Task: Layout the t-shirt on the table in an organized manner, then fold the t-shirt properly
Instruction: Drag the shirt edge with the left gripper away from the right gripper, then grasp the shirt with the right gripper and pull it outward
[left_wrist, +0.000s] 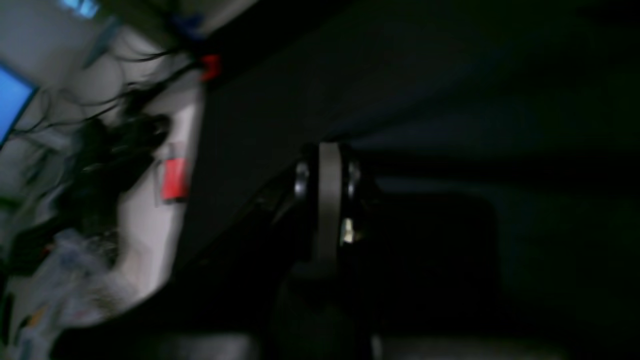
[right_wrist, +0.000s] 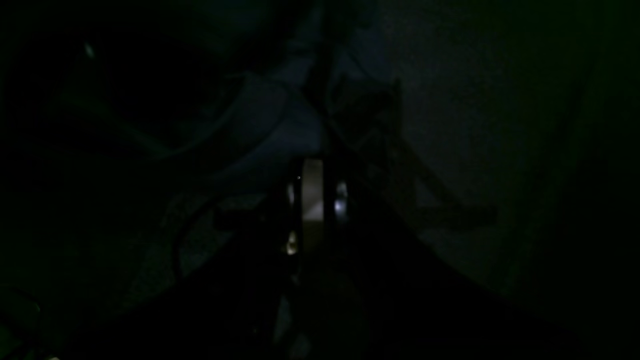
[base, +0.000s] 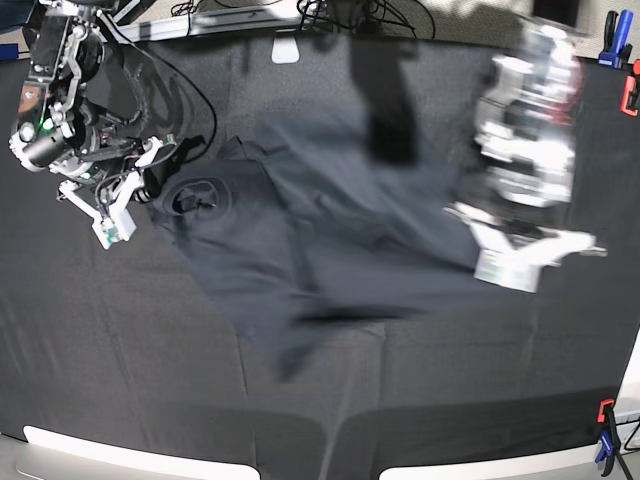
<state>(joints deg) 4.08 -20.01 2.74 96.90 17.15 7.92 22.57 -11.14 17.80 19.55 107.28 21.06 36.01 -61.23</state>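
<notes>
1. The right wrist view is showing a very dark scene; most detail is lost in shadow.
2. The right pincer (right_wrist: 313, 172) is sitting at centre frame, its jaws pressed together, with a pale strip running between small metal glints.
3. The t-shirt (right_wrist: 270, 120) is lying in bluish folds directly ahead of the pincer tip, reaching up to it.
4. The counter (right_wrist: 480, 130) is appearing as dark cloth to the right.

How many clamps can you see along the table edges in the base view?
3: a blue clamp and a red clamp at the top right edge, and a red-and-blue clamp at the bottom right. Others may sit outside the frame.
</notes>
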